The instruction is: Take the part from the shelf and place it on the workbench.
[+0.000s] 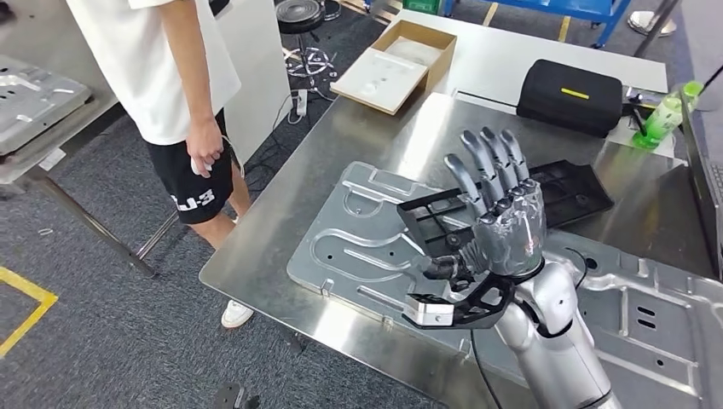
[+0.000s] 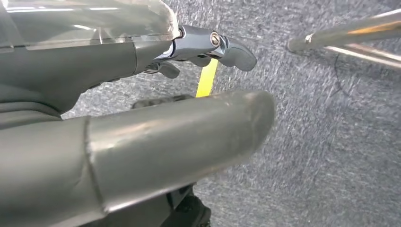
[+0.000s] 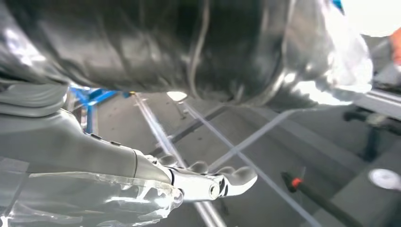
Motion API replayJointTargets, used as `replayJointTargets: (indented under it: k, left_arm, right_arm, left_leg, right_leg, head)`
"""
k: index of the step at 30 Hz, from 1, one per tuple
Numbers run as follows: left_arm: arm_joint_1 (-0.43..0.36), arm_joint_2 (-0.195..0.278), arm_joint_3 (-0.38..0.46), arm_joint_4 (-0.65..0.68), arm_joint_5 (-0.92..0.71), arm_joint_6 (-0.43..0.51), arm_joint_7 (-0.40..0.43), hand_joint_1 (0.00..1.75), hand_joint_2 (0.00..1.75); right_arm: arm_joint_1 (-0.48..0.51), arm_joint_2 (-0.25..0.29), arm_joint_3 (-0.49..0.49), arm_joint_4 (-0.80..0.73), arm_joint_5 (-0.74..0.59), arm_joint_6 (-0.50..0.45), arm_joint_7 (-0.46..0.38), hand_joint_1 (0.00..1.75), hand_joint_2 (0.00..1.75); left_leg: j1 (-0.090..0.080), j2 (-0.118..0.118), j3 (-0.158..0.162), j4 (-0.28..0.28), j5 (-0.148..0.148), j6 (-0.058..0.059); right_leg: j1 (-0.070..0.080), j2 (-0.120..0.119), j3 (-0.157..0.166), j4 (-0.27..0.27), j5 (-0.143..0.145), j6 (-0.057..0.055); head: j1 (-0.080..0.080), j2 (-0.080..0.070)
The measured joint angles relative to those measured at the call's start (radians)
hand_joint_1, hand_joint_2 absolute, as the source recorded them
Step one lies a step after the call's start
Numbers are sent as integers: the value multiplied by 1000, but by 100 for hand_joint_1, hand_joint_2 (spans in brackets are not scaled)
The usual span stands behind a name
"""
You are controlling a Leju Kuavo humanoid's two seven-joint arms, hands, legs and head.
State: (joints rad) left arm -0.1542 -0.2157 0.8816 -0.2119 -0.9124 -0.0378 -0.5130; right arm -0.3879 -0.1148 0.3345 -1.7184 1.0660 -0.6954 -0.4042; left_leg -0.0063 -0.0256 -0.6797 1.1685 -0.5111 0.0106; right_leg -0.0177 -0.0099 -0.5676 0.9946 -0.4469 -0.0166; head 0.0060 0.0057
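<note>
A stamped silver metal part (image 1: 362, 234) lies flat on the steel workbench (image 1: 281, 221). A black plastic frame (image 1: 573, 192) rests partly over its far side. My right hand (image 1: 499, 217) is raised above the part with its fingers straight and spread upward, holding nothing. In the right wrist view the right hand's fingers stretch out below its film-wrapped thumb. My left hand (image 2: 142, 118) hangs over grey carpet, thumb and fingers extended, with nothing in it.
A person in a white shirt and black shorts (image 1: 183, 102) stands at the bench's left corner. A cardboard box (image 1: 401, 55), a black case (image 1: 569, 95) and a green bottle (image 1: 669, 115) sit at the far side. Another pressed panel (image 1: 656, 324) lies at far left. A shelf (image 1: 30, 98) stands far left.
</note>
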Motion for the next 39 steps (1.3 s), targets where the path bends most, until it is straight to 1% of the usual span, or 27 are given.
replayJointTargets:
  k: [1,2,3,4,5,7,9,11,12,14,16,17,18,19,20,21,23,25,27,28,29,31,33,34,35,37,39]
  left_arm:
    - [-3,1,0,0,-2,1,0,0,0]
    - [-4,2,0,0,-2,1,0,0,0]
    - [-4,3,0,0,-3,2,0,0,0]
    - [-4,5,0,0,-4,3,0,0,0]
    - [-4,7,0,0,-4,4,-1,0,0]
    - [-6,9,0,0,-2,5,-1,0,0]
    - [-8,12,0,0,4,3,-5,0,0]
    - [-7,18,0,0,10,7,-15,0,0]
    - [-6,21,0,0,12,13,-21,0,0]
    - [-6,28,0,0,13,22,-28,0,0]
    - [-9,32,1,-1,13,31,-32,0,0]
    - [-11,34,1,-1,13,38,-33,0,0]
    - [-12,35,1,-1,12,45,-34,0,0]
    - [-13,35,1,-1,12,51,-34,0,0]
    - [-14,36,1,-1,12,54,-34,0,0]
    - [-16,36,1,-1,11,56,-34,0,0]
    - [-21,35,1,0,11,57,-34,0,0]
    - [-27,35,0,0,7,58,-33,0,0]
    - [-30,37,0,-1,2,62,-26,0,0]
    - [-30,38,-1,-1,0,66,-22,0,0]
    - [-30,39,-1,-1,-2,70,-17,0,0]
    - [-36,41,-2,-1,-2,76,-10,0,0]
    - [-40,41,-2,-1,1,85,-1,0,0]
    - [-39,43,-2,-1,4,90,4,0,0]
    - [-37,45,-2,-1,7,97,9,0,0]
    - [-31,49,-2,-1,12,107,16,0,0]
    - [-31,52,-2,-1,14,116,23,0,0]
  right_arm:
    - [-10,5,15,9,8,0,6,0,0]
    - [-17,10,26,16,13,0,11,0,0]
    - [-22,15,36,23,15,0,14,0,0]
    - [-28,20,44,29,16,0,17,0,0]
    - [-36,22,52,34,17,0,21,0,0]
    - [-57,26,67,42,29,0,33,0,0]
    - [-80,29,83,50,48,0,54,0,0]
    - [-102,32,98,59,63,0,78,0,0]
    - [-113,32,103,62,67,0,87,0,0]
    - [-130,32,108,67,70,-1,97,0,0]
    - [-138,32,109,72,70,-1,101,0,0]
    - [-140,31,110,75,70,-1,102,0,0]
    - [-143,31,112,78,70,0,104,0,0]
    - [-148,31,115,81,69,0,105,0,0]
    - [-154,30,118,82,69,1,107,0,0]
    - [-162,30,120,84,69,2,108,0,0]
    - [-176,30,124,84,69,3,109,0,0]
    - [-187,32,132,85,70,10,111,0,0]
    - [-200,35,147,87,72,19,113,0,0]
    - [-207,39,156,89,75,23,115,0,0]
    - [-213,43,164,91,78,26,118,0,0]
    - [-221,49,179,95,86,30,126,0,0]
    - [-223,51,193,100,93,30,134,0,0]
    - [-223,51,199,103,96,30,137,0,0]
    - [-223,52,205,106,98,29,140,0,0]
    - [-223,53,212,111,100,27,144,0,0]
    - [-224,55,216,115,102,24,145,0,0]
  left_leg:
    - [5,10,-33,66,-27,-6]
    - [11,14,-56,111,-39,-11]
    - [15,17,-61,119,-31,-16]
    - [19,22,-45,89,-7,-20]
    - [22,31,-12,25,29,-23]
    - [20,70,52,-104,75,-22]
    - [16,88,69,-145,82,-10]
    - [15,68,65,-142,85,4]
    - [16,57,65,-145,88,10]
    - [19,36,67,-152,95,25]
    - [18,15,65,-154,99,34]
    - [16,1,63,-154,100,37]
    - [13,-13,62,-153,100,38]
    - [10,-28,62,-152,101,39]
    - [7,-42,62,-151,101,39]
    - [4,-56,63,-150,101,39]
    - [1,-79,62,-149,102,37]
    - [5,-98,55,-148,105,28]
    - [7,-113,50,-152,109,16]
    - [6,-100,48,-148,106,10]
    - [4,-73,40,-132,95,5]
    - [5,-7,-2,-40,41,-7]
    - [15,15,-64,85,-11,-18]
    - [20,18,-80,115,-16,-24]
    - [24,21,-77,108,-1,-28]
    - [29,43,-19,-6,61,-34]
    - [24,74,36,-112,97,-27]
  right_leg:
    - [0,-14,0,1,-1,0]
    - [0,-27,0,2,-2,0]
    - [-1,-40,0,3,-4,2]
    - [-2,-52,0,5,-6,5]
    - [-4,-64,1,9,-10,9]
    - [-4,-84,1,19,-19,19]
    - [2,-98,2,23,-23,30]
    - [4,-115,6,21,-24,40]
    - [2,-112,8,24,-30,45]
    - [-4,-66,-10,72,-67,51]
    - [-5,-10,-68,194,-132,51]
    - [-4,1,-101,260,-157,50]
    - [-2,6,-126,303,-165,48]
    - [-1,9,-133,309,-152,44]
    - [1,12,-123,278,-123,38]
    - [4,23,-96,215,-82,28]
    - [7,67,-41,88,-26,8]
    - [10,88,-21,37,-16,0]
    - [10,68,-17,27,-11,1]
    - [7,57,-12,18,-8,0]
    - [3,45,-6,9,-4,-2]
    - [1,16,3,-1,-1,-6]
    - [3,-17,5,-1,-5,-8]
    - [3,-31,5,1,-7,-7]
    - [2,-45,6,2,-10,-4]
    - [-1,-70,9,11,-20,3]
    - [2,-91,10,21,-32,14]
  head:
    - [0,0]
    - [0,0]
    - [0,0]
    - [0,0]
    - [0,0]
    - [0,0]
    - [0,0]
    - [0,0]
    - [0,0]
    - [1,0]
    - [1,0]
    - [1,0]
    - [1,0]
    - [1,0]
    - [1,0]
    - [1,0]
    - [1,0]
    - [1,0]
    - [2,0]
    - [1,0]
    - [-2,0]
    - [-6,0]
    - [-7,0]
    - [-7,0]
    - [-7,0]
    - [-7,0]
    - [-7,0]
